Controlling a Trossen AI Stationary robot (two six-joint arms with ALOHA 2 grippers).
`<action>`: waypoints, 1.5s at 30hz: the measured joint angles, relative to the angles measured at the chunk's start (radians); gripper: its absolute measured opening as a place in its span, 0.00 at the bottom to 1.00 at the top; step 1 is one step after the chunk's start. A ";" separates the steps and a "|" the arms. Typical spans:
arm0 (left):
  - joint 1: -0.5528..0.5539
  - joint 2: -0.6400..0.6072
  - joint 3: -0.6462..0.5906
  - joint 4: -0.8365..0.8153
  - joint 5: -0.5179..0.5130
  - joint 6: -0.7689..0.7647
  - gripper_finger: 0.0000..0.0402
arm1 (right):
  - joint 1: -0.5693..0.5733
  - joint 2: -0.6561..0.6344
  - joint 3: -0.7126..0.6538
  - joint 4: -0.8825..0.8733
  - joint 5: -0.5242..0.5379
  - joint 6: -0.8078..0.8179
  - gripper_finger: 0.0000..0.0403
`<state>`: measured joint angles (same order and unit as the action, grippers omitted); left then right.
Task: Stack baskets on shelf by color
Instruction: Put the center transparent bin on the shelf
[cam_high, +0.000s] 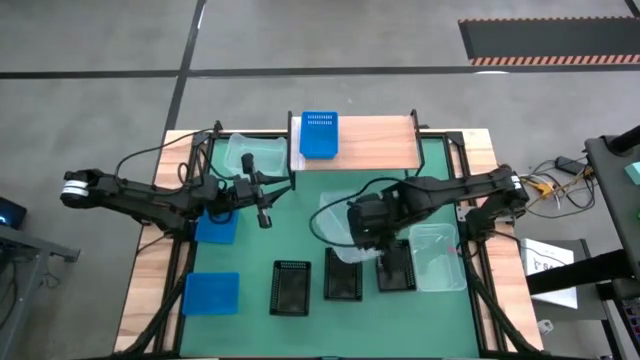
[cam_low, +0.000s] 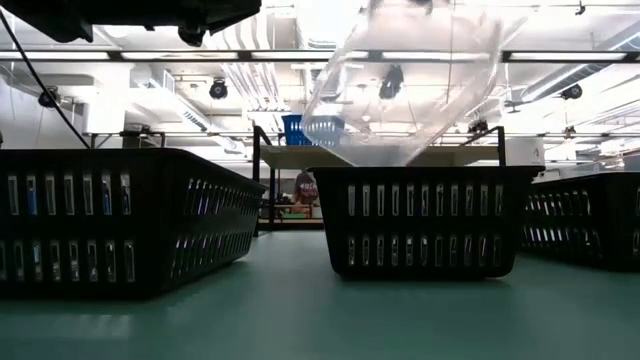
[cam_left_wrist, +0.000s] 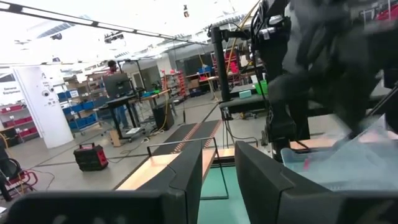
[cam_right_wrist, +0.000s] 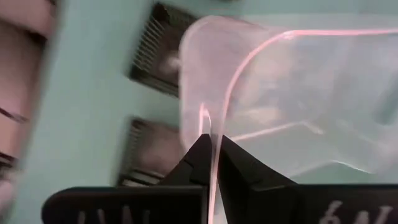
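Note:
My right gripper (cam_high: 358, 228) (cam_right_wrist: 212, 155) is shut on a clear basket (cam_high: 333, 212) (cam_low: 400, 80) (cam_right_wrist: 298, 93), held in the air over the table's middle above the black baskets (cam_high: 343, 275) (cam_low: 425, 220). My left gripper (cam_high: 264, 212) (cam_left_wrist: 217, 180) hovers open over the table's left half, touching nothing. One blue basket (cam_high: 319, 133) (cam_low: 305, 130) stands on the shelf's wooden top (cam_high: 375, 143). A second clear basket (cam_high: 255, 153) sits on the table beside the shelf's left end, and a third (cam_high: 437, 256) near the right edge. Two blue baskets (cam_high: 216, 226) (cam_high: 211, 293) rest at the left. My right gripper pinches the clear basket's rim (cam_right_wrist: 216, 124), with one finger inside the wall and one outside. The basket is lifted clear of the table and tilted, and it stretches out ahead of the fingers over the black baskets.
Three black baskets (cam_high: 291, 287) (cam_high: 396, 265) stand in a row along the table's near side, the middle one under the held basket. The shelf's right part is bare wood. Cables run along the table's right edge (cam_high: 545, 185).

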<state>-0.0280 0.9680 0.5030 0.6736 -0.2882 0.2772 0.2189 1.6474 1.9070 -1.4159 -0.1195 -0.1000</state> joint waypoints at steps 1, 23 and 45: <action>0.000 0.000 0.000 0.000 0.000 0.000 0.20 | 0.007 0.000 0.031 -0.010 -0.010 0.032 0.02; 0.000 -0.001 -0.002 -0.001 0.000 0.000 0.20 | -0.061 -0.053 0.268 -0.154 0.389 0.169 0.02; 0.000 -0.002 -0.001 -0.001 0.000 0.000 0.20 | -0.516 -0.061 -0.035 -0.100 0.407 -0.216 0.02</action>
<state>-0.0280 0.9665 0.5015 0.6727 -0.2882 0.2771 -0.2976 1.5868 1.8716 -1.5156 0.2878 -0.3157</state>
